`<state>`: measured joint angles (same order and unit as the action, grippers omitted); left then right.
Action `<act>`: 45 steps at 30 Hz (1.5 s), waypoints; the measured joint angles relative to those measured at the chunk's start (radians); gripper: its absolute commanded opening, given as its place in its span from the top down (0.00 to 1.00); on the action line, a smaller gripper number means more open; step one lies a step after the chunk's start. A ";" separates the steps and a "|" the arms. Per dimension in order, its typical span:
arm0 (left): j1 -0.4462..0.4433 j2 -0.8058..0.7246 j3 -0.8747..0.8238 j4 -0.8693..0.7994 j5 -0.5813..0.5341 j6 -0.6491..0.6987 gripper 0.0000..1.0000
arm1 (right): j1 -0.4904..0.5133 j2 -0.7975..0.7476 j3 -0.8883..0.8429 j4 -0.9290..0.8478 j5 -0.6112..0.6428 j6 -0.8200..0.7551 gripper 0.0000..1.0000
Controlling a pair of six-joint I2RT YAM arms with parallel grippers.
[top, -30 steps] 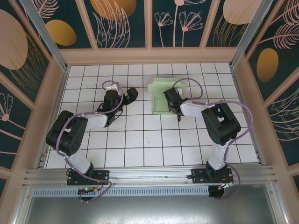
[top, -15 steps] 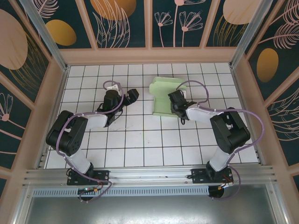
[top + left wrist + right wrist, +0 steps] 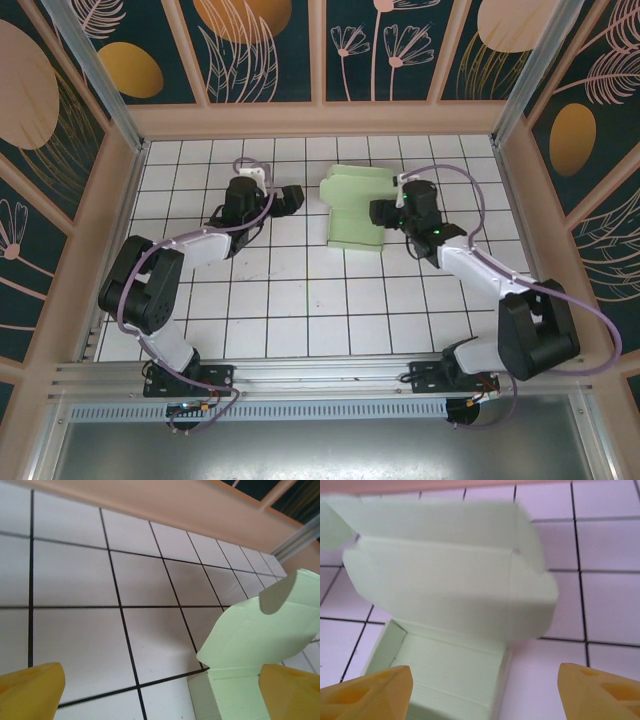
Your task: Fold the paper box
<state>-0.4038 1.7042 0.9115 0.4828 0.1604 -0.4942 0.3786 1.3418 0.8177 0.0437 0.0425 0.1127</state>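
Looking down from above, the paper box (image 3: 355, 212) lies on the white tiled table (image 3: 300, 300) toward the far side, a little right of the middle. It is a plain pale green piece with its lid flap raised at the far end. The left gripper (image 3: 290, 200) hovers to the box's left, near it but apart, jaws spread. The right gripper (image 3: 384, 212) sits just beside the box's right edge; whether it touches the card I cannot tell from up here. From the left wrist, two yellow fingertips (image 3: 31, 690) show at the bottom corners, set wide apart with bare tile between them and nothing held. The box rises ahead of the fingertip on the picture's right, its curved flap tilted up toward the far wall (image 3: 175, 510). From the right wrist, the yellow fingertips (image 3: 367, 692) also stand wide apart and clamp nothing. The box's open tray lies between them, close by the one on the picture's left and clear of the other, while the lid with its rounded side flaps stands up beyond. Every face of the card that shows is matte and plain.
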 measured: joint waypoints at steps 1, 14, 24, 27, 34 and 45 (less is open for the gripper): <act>0.000 0.000 0.029 -0.032 0.007 0.032 0.03 | -0.018 -0.014 0.000 0.004 -0.023 -0.014 0.23; 0.000 0.180 0.531 -0.608 0.230 0.500 0.21 | -0.085 -0.100 -0.050 0.012 -0.203 -0.108 0.23; 0.000 0.357 0.782 -0.875 0.297 0.716 0.29 | -0.089 -0.111 -0.071 0.013 -0.228 -0.108 0.23; -0.005 0.406 0.866 -0.928 0.296 0.756 0.29 | -0.089 -0.112 -0.076 0.013 -0.228 -0.108 0.23; -0.021 0.489 0.992 -1.011 0.316 0.832 0.45 | -0.089 -0.113 -0.077 0.013 -0.228 -0.108 0.24; -0.036 0.566 1.128 -1.136 0.382 0.929 0.73 | -0.089 -0.126 -0.087 0.013 -0.227 -0.107 0.25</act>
<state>-0.4397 2.2707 2.0396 -0.6537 0.5423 0.4347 0.2893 1.2160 0.7311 0.0566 -0.1841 0.0055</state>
